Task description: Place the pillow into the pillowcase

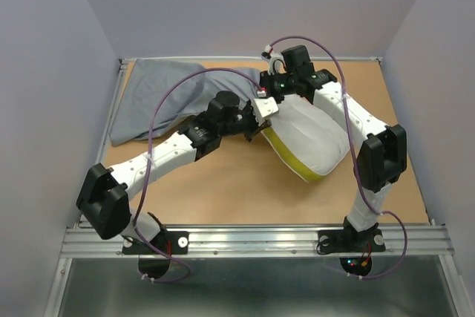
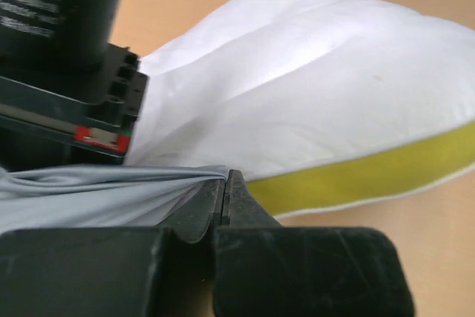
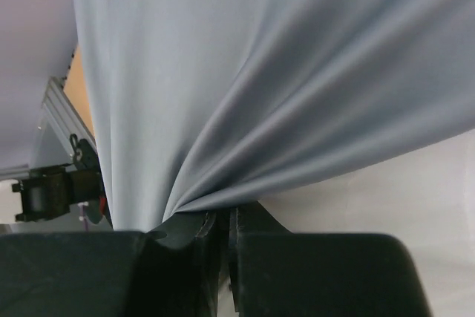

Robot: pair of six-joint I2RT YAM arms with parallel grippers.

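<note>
The white quilted pillow (image 1: 312, 139) with a yellow band lies at the middle right of the table. The grey pillowcase (image 1: 159, 98) lies at the back left, its open end reaching the pillow's upper left corner. My left gripper (image 1: 260, 113) is shut on the pillowcase's edge (image 2: 111, 191), right beside the pillow (image 2: 312, 102) and its yellow band (image 2: 356, 176). My right gripper (image 1: 271, 87) is shut on another part of the pillowcase (image 3: 245, 94), which fans out taut above the jaws, with the white pillow (image 3: 415, 206) behind.
The brown table (image 1: 223, 191) is edged by a metal rail at the left (image 1: 111, 120) and at the front (image 1: 252, 239). Grey walls surround it. The arm bases sit at the front edge.
</note>
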